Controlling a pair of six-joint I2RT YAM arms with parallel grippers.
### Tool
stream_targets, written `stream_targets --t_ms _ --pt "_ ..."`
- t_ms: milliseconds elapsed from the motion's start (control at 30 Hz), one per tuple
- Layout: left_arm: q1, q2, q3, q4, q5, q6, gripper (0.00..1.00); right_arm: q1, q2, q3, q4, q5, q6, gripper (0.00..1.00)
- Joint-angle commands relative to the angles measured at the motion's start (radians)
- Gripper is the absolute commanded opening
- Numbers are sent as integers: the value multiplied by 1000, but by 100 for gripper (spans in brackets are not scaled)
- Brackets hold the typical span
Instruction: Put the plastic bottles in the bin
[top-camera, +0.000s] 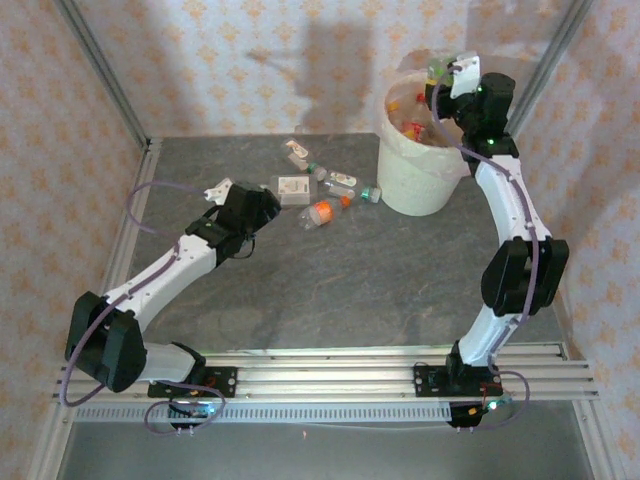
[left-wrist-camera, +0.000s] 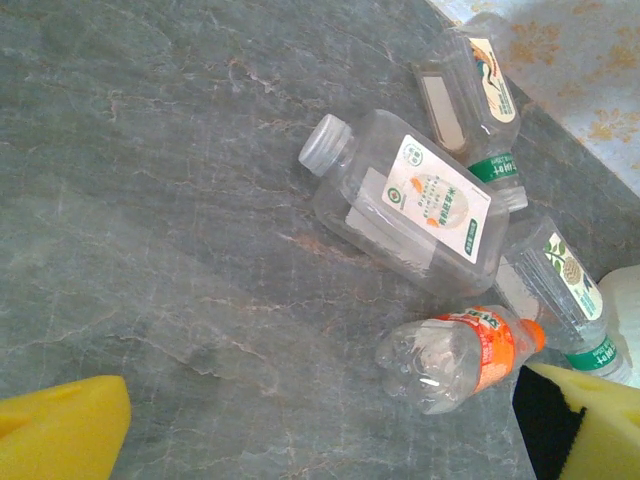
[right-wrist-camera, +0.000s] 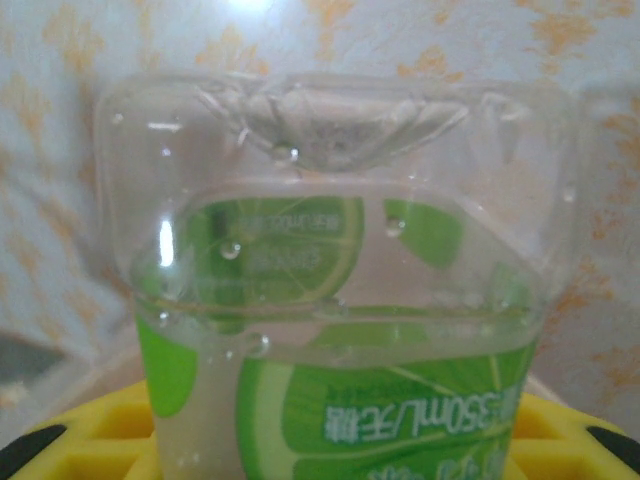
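The right gripper is up over the bin, at the far right of the table. Its fingers are pressed tight on a green-label bottle. The bottle is clear, with a bright green and white label. It hangs above the open top of the bin, and yellow pads hug it at the sides.

The bin is a big white bucket with a thin pale bag folded over its rim. Some bottles already lie inside it, with red and orange on them.

The left gripper is low over the table, on the left side of a small bunch of bottles. Its fingers are spread wide and hold nothing.

The bunch lies in the middle of the table, left of the bin. Nearest is a big flat bottle with a white cap, lying on its side. An orange-label bottle lies just beside the gripper's right pad. Two bottles with green bands lie farther off, one at the far end and one close to the bin.
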Motion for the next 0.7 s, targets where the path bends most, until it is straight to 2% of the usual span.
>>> stream_targets --t_ms 0,100,200,267,333,433,467,667 --pt "9 -42 -17 -33 -58 -21 100 2 59 160 -192 -64 -295 34" --pt "9 -54 -26 -32 -71 -26 100 -7 135 280 -294 -9 -326 34" --pt "9 -61 -31 -32 -82 -31 100 -6 181 293 -255 30 -314 38" --pt "9 -58 -25 -35 -80 -28 100 -9 206 299 -221 62 -246 41" --pt "10 -53 -14 -42 -75 -24 100 -19 217 292 -184 83 -152 48" --pt "9 -56 -14 -49 -77 -24 100 -30 201 240 -107 83 -61 72" --pt "10 -56 -15 -49 -80 -23 100 -30 196 227 -94 94 -52 76" --pt "10 -52 -14 -49 -83 -26 100 -31 145 181 -37 211 -11 85"
